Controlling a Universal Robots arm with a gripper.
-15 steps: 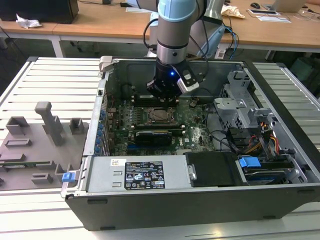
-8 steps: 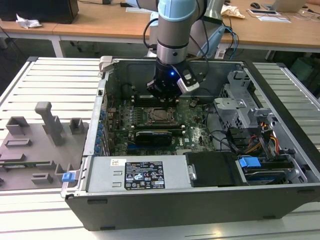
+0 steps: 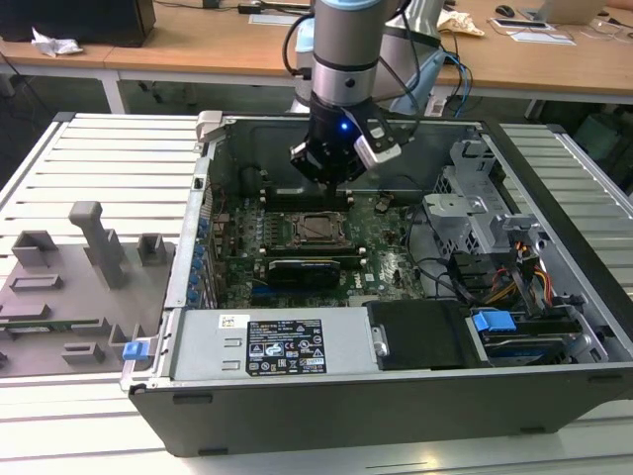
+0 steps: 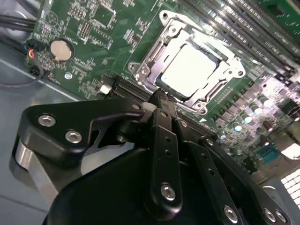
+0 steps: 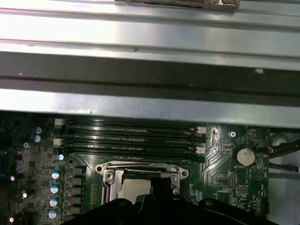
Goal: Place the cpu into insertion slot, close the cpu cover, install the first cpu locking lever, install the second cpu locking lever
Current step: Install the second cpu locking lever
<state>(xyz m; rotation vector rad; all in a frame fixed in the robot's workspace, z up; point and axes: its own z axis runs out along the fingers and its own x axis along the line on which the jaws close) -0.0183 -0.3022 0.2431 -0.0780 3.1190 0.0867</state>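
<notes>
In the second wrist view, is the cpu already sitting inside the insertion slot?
Yes, the cpu lies flat within the insertion slot, its bright metal top framed by the silvery cpu cover.

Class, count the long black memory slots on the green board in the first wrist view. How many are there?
4. The memory slots lie side by side in one bank, between the insertion slot and the metal case wall. More may be hidden elsewhere.
</notes>
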